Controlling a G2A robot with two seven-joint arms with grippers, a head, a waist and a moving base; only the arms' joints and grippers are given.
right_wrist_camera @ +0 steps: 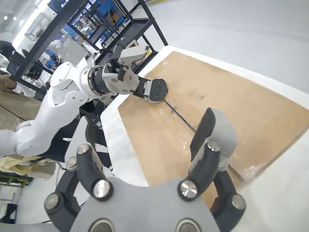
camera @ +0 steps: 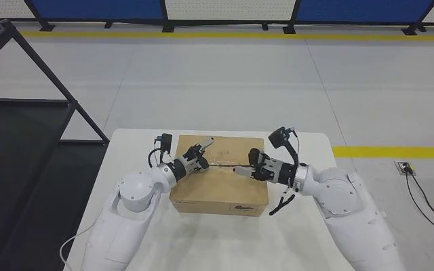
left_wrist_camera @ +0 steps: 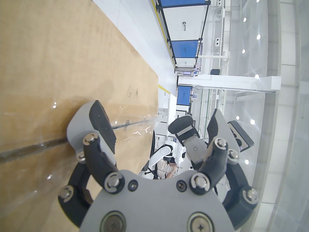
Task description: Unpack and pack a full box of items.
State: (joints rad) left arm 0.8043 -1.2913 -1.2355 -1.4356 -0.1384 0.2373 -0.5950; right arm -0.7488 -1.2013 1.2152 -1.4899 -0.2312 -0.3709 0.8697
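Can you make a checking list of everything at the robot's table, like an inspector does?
Surface: white table; the box stands on it.
Job's things: cardboard box, closed, with clear tape along its top seam.
Clutter: nothing seen.
Grippers: left gripper open, one finger at the taped seam; right gripper open, over the seam farther along.
Cables: black cable loops at the right wrist; white cable beside the table.
Surroundings: black rack, blue panels, yellow floor line.

Glossy white rounded arms [camera: 135,190], black cables [camera: 296,150] at the wrists, grey-and-black fingers [right_wrist_camera: 222,131] with silver screws.
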